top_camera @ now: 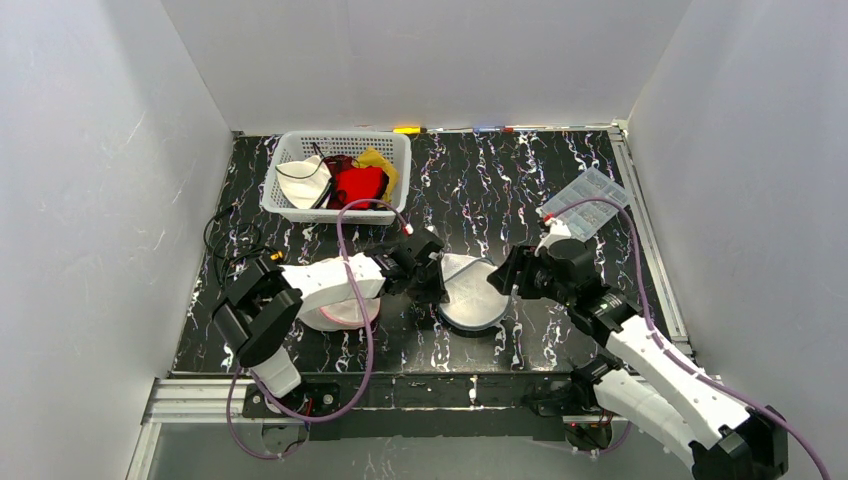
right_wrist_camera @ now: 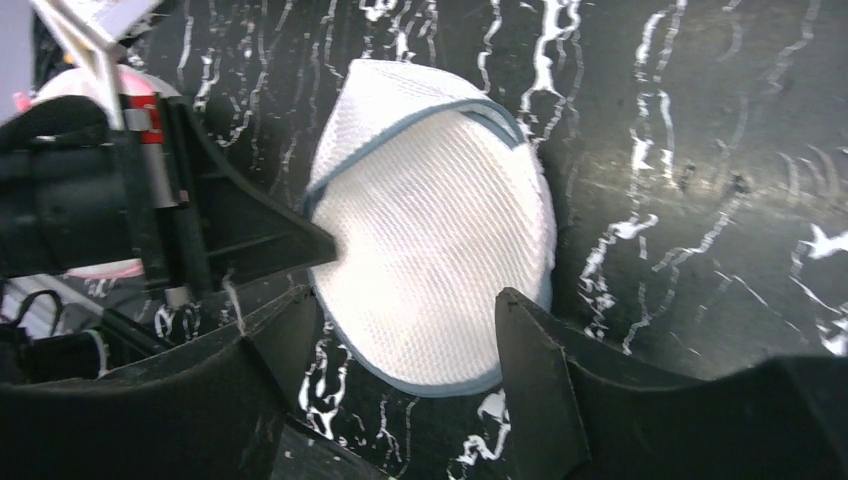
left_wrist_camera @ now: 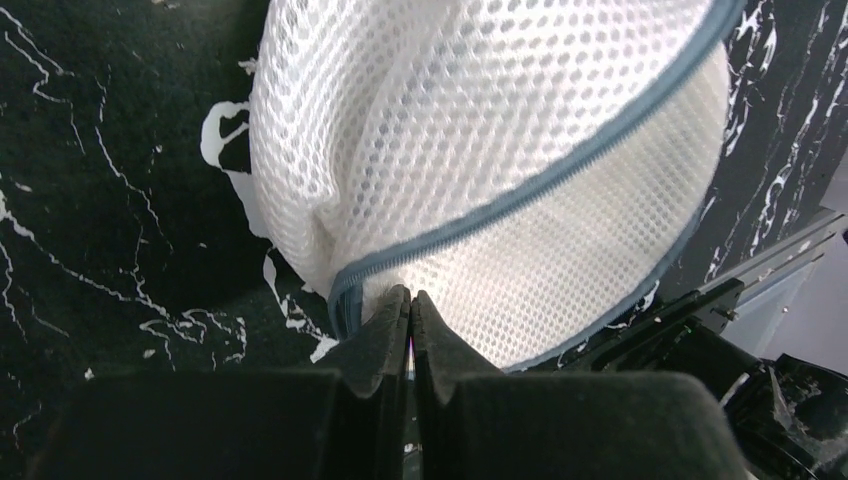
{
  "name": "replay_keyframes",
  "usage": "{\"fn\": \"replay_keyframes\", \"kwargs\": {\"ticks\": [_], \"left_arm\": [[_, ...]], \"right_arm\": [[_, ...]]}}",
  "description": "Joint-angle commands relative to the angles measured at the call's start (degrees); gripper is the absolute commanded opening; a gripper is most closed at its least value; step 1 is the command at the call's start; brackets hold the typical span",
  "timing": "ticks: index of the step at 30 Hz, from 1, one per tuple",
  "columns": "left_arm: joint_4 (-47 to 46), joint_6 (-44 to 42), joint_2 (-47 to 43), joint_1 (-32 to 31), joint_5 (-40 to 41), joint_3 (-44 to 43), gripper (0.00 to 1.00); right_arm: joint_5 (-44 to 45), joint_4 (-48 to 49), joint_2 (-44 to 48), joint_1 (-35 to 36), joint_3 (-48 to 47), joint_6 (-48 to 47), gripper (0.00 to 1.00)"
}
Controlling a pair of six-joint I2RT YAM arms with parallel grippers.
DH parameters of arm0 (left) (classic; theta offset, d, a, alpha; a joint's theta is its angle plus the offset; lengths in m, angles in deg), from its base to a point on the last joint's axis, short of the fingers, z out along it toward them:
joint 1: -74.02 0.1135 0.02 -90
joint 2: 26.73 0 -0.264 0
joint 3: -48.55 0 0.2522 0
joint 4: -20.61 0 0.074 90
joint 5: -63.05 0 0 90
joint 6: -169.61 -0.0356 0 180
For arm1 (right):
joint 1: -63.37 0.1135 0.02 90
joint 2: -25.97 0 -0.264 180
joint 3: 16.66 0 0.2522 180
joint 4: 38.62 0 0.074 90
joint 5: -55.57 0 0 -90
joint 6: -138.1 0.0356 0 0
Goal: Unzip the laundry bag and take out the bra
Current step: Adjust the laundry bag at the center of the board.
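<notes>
Left wrist view: left gripper [left_wrist_camera: 410, 296] pinched shut on the laundry bag [left_wrist_camera: 480, 120] by its zip [left_wrist_camera: 560, 172], seemingly anchoring it, while the right gripper [right_wrist_camera: 405, 300] hovers open and empty.

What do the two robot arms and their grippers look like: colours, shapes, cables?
The left arm and the right arm have white shell links and black joints, each with a thin purple cable looping alongside. The left gripper and right gripper have black, wedge-shaped fingers tapering to tips.
</notes>
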Motion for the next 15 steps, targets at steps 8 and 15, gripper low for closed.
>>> {"fn": "replay_keyframes", "kwargs": {"ticks": [8,15], "left_arm": [[5.0,0.4,-14.1,0.1,-0.7,1.9,0.08],[5.1,1.3,-20.8,0.1,1.5,8.3,0.1]], "right_arm": [[5.3,-4.4,4.7,-0.3,4.6,3.9,0.88],[2.4,3.6,3.1,-0.2,11.1,9.0,0.88]]}}
